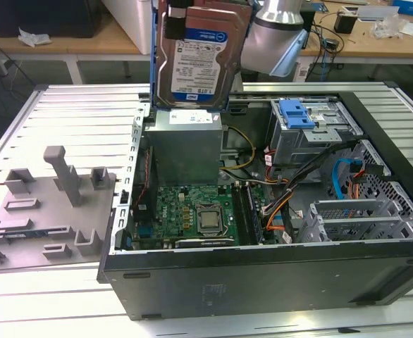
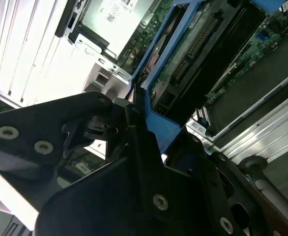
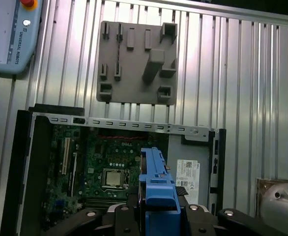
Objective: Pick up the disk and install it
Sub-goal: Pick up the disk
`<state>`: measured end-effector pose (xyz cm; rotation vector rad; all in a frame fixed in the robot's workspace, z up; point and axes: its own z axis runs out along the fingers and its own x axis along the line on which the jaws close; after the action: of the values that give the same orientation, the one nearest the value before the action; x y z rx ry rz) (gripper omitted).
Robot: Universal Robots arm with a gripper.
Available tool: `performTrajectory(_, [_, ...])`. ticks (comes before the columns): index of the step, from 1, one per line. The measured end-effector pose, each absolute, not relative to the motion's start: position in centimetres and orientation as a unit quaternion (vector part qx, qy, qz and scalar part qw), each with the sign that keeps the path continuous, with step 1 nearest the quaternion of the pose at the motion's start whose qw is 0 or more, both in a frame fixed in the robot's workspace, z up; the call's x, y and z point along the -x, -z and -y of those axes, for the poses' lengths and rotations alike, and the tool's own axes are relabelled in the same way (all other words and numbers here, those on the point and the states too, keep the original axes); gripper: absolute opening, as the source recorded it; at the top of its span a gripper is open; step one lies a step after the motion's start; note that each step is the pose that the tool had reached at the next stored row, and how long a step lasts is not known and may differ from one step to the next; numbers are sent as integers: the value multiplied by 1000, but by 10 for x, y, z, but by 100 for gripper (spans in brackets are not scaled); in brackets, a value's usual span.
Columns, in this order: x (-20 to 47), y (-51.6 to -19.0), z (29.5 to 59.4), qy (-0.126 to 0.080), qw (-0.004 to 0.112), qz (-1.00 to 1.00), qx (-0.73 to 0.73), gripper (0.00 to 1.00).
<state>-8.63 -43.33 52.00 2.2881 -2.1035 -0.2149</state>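
Tool: the black tool (image 3: 158,209) is clamped on the blue carrier frame of the disk, a finger pressed against each side of the frame; the second wrist view shows the same grip (image 2: 140,125) from close up.

Disk: the disk (image 1: 199,53) hangs on edge in the air, its labelled face turned toward the exterior view. In the first wrist view it appears edge-on (image 3: 156,184). In the second wrist view its circuit-board side (image 2: 183,64) shows.

Position: the disk is held above the open computer case (image 1: 263,282), over the power supply (image 1: 185,141) and beside the motherboard (image 1: 192,211) as the first wrist view looks down on them.

Robot arm: a silver and pale blue joint (image 1: 277,28) sits just beside the disk on the exterior view's right.

Case interior: the processor (image 1: 210,220) sits mid-board. A grey drive cage (image 1: 319,137) with a blue latch (image 1: 296,113) on top stands toward the exterior view's right, with orange, yellow and blue cables running below it.

Worktop: the case lies on its side on a ribbed aluminium worktop (image 1: 72,105).

Fixture: a grey fixture plate (image 1: 44,204) with raised blocks and one upright post lies flat on the worktop, just beside the case on the exterior view's left.

Pendant: a grey teach pendant (image 3: 11,34) lies on the worktop, well apart from the case.
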Motion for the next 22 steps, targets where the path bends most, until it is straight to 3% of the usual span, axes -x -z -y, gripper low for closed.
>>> performTrajectory(22, [37, -520, 465, 69, 15, 669, -740, 37])
